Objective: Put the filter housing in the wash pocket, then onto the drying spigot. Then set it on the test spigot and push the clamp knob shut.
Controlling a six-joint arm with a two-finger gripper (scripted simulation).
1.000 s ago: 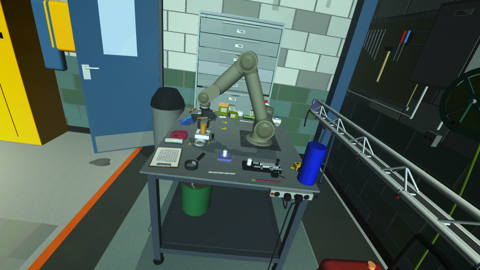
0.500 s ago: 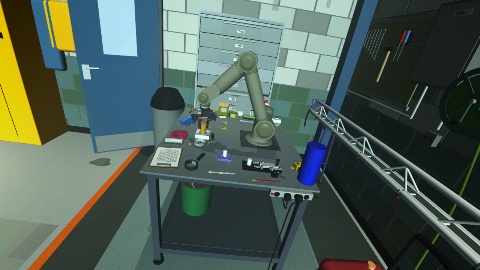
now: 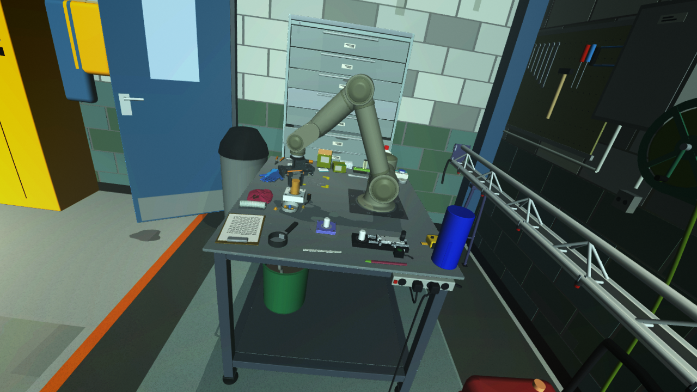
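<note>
The filter housing (image 3: 295, 186), a short orange-brown cylinder, stands upright in the white wash pocket block (image 3: 295, 197) on the left part of the bench. The drying spigot (image 3: 327, 225) is a white peg on a blue base nearer the front edge. The test fixture (image 3: 381, 240) is a black base further right with a white spigot (image 3: 362, 235) at its left end and a dark clamp knob (image 3: 403, 235) at its right. My gripper (image 3: 295, 181) reaches straight down over the housing and is closed around its upper part.
The grey drawer cabinet (image 3: 347, 88) stands behind the bench. A clipboard (image 3: 241, 228), a magnifier (image 3: 281, 237), a red cloth (image 3: 260, 195) and a metal coil (image 3: 252, 205) lie left of the pocket. A blue cylinder (image 3: 452, 237) stands on the bench at its front right corner.
</note>
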